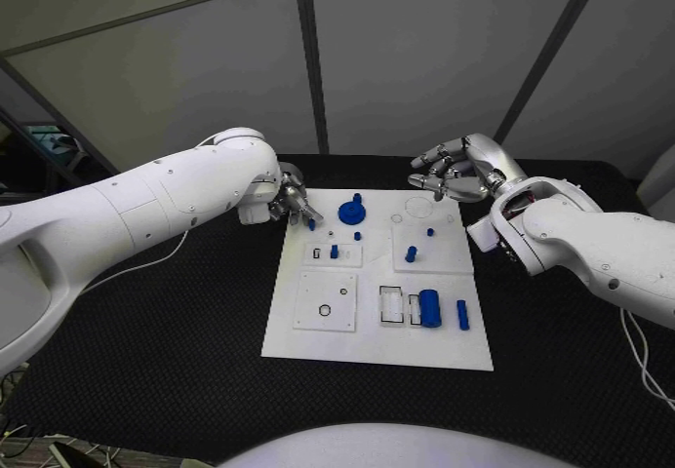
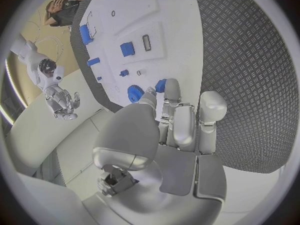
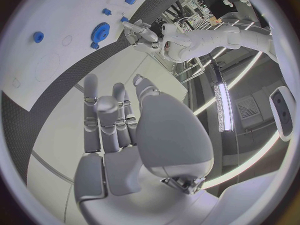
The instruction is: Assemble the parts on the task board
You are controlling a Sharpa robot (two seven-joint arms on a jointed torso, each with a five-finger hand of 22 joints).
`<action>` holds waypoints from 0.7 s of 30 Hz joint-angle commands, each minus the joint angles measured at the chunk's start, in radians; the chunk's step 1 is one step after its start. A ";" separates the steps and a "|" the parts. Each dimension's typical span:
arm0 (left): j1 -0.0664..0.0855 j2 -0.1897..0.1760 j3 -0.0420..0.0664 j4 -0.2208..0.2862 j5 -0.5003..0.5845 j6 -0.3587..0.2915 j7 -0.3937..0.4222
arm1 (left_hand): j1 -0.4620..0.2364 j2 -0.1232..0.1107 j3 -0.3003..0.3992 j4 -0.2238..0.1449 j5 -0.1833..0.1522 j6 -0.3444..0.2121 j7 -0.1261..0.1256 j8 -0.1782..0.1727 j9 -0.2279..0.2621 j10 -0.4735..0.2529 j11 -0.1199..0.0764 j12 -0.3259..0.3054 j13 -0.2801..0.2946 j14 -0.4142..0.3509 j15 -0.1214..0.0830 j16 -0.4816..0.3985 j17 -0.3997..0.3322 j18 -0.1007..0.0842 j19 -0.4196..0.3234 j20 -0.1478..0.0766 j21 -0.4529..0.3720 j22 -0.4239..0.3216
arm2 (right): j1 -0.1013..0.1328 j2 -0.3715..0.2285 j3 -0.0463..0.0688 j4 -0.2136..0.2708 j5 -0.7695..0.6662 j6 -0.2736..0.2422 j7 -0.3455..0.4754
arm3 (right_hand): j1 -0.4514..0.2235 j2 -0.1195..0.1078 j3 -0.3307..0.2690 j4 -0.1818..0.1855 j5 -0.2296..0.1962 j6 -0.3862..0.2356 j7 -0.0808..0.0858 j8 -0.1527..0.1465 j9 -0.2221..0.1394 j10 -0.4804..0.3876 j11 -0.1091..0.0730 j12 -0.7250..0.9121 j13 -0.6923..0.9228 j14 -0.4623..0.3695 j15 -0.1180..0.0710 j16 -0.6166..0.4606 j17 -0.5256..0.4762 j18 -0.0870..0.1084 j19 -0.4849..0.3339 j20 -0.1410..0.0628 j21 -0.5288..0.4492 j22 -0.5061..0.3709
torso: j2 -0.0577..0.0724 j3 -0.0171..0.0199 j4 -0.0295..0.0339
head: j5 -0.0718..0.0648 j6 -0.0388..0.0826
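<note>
Fingertips of the left hand (image 1: 289, 203) sit at the far left corner of the task board (image 1: 377, 351), poised just above a small blue peg (image 2: 160, 85) just beside the blue gear (image 1: 352, 211). By my reading, the step in hand is picking up or seating this peg. The right hand (image 1: 457, 168) hovers off the board's far right corner, fingers loosely curled around nothing. Other blue parts stand mid-board, and a blue cylinder (image 1: 429, 308) lies nearer the robot. Next, the left hand likely needs to grip the peg, carry it over its matching hole, upright, and press it straight down.
</note>
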 commanded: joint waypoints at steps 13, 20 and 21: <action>0.001 -0.011 -0.001 0.009 0.019 -0.016 0.022 | 0.124 0.043 0.200 -0.130 -0.001 0.019 -0.013 0.015 0.010 0.021 -0.023 -0.034 -0.035 0.030 -0.022 0.020 0.017 -0.017 0.027 -0.015 0.023 0.033 | 0.001 0.001 0.001 0.001 0.002 0.005 0.004 | -0.007 0.001 0.002 0.005 0.005 -0.008 -0.002 0.005 -0.001 -0.007 0.000 0.003 -0.001 -0.006 -0.003 -0.005 0.000 0.013 0.010 0.000 -0.007 -0.002 | 0.000 -0.0006 0.0008 | 0.001 -0.004; -0.001 -0.032 -0.001 0.031 0.055 -0.075 0.027 | -0.014 -0.084 0.517 -0.195 -0.006 0.007 -0.011 0.053 0.068 0.055 -0.027 -0.047 -0.056 0.032 -0.024 0.022 0.020 -0.021 0.041 -0.015 0.034 0.062 | 0.001 0.000 0.001 0.001 0.002 0.004 0.004 | -0.007 0.001 0.002 0.005 0.005 -0.008 -0.002 0.005 -0.001 -0.007 0.000 0.003 -0.001 -0.006 -0.003 -0.005 0.000 0.013 0.010 0.000 -0.007 -0.002 | -0.001 -0.0003 0.0008 | 0.002 -0.005; -0.001 -0.035 -0.001 0.035 0.062 -0.083 0.027 | -0.020 -0.086 0.540 -0.201 -0.005 0.009 -0.015 0.058 0.073 0.058 -0.025 -0.046 -0.056 0.032 -0.024 0.022 0.020 -0.020 0.042 -0.017 0.035 0.065 | 0.001 0.000 0.001 0.001 0.002 0.004 0.004 | -0.007 0.001 0.002 0.005 0.005 -0.008 -0.002 0.005 -0.001 -0.007 0.000 0.003 -0.001 -0.006 -0.003 -0.005 0.000 0.013 0.010 0.000 -0.007 -0.002 | -0.001 0.0000 0.0006 | 0.003 -0.005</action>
